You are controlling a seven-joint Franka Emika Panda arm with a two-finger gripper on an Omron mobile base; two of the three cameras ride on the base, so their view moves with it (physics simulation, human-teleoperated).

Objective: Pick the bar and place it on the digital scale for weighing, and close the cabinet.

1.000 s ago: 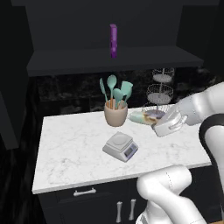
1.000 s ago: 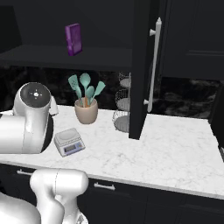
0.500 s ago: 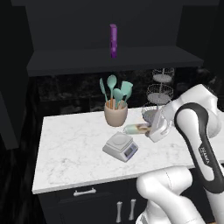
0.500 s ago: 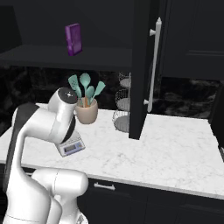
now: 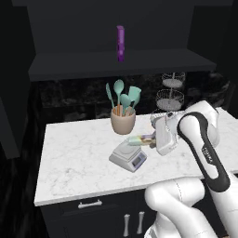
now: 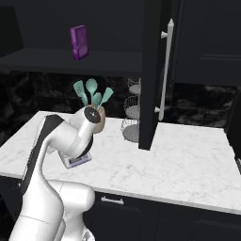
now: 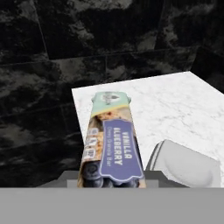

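The bar [image 5: 138, 140], cream with a purple "vanilla blueberry" label, sticks out leftward from my gripper [image 5: 148, 139], which is shut on it. It hangs level, just above the back right edge of the digital scale [image 5: 128, 157], a small grey square on the marble counter. In the hand view the bar [image 7: 111, 140] runs away from the camera, with the scale's pale platform [image 7: 187, 165] low to its right. The arm covers most of the scale [image 6: 78, 161] in the right base view. The black cabinet's right door [image 6: 151, 70] stands open, its grey bar handle [image 6: 164, 70] facing out.
A tan crock of teal utensils [image 5: 122, 118] stands just behind the scale. A tiered wire rack [image 5: 169, 100] sits behind my hand. On the open cabinet's shelf [image 5: 93, 65] stands a tall purple box [image 5: 121, 42]. Bare white marble counter [image 5: 74, 158] stretches left of the scale.
The arm has swung left, carrying the bar from the right side of the counter to just above the scale. The cabinet door has stayed open.
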